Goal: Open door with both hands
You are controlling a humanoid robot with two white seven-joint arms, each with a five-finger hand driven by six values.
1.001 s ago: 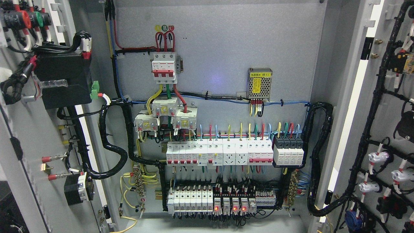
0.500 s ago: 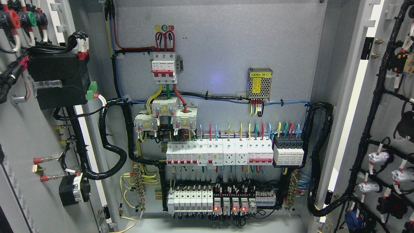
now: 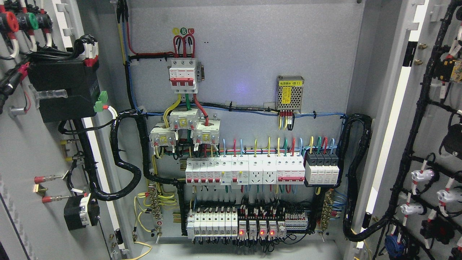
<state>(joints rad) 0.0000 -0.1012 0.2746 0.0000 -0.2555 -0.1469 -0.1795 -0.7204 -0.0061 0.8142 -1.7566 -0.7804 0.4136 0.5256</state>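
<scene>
A grey electrical cabinet fills the head view with both doors swung wide. The left door [image 3: 32, 155] shows its inner face, carrying a black box [image 3: 59, 88], coloured lamps and black cable runs. The right door [image 3: 433, 119] also shows its inside, with black wire looms and white connectors. Between them the back panel [image 3: 245, 47] holds a red-and-white main breaker [image 3: 184, 74], rows of white breakers [image 3: 245, 173] and relays with red lights [image 3: 256, 231]. Neither of my hands nor any arm is in view.
Thick black conduit [image 3: 124, 159] loops from the left door into the cabinet, and another loop [image 3: 357, 173] runs from the right side. A small perforated power supply [image 3: 289, 93] sits at the upper right of the panel. The cabinet floor [image 3: 245, 251] is grey metal.
The left door has swung further outward to the left; its black box, lamps and lower module have shifted left in the picture. The right door and panel have not moved.
</scene>
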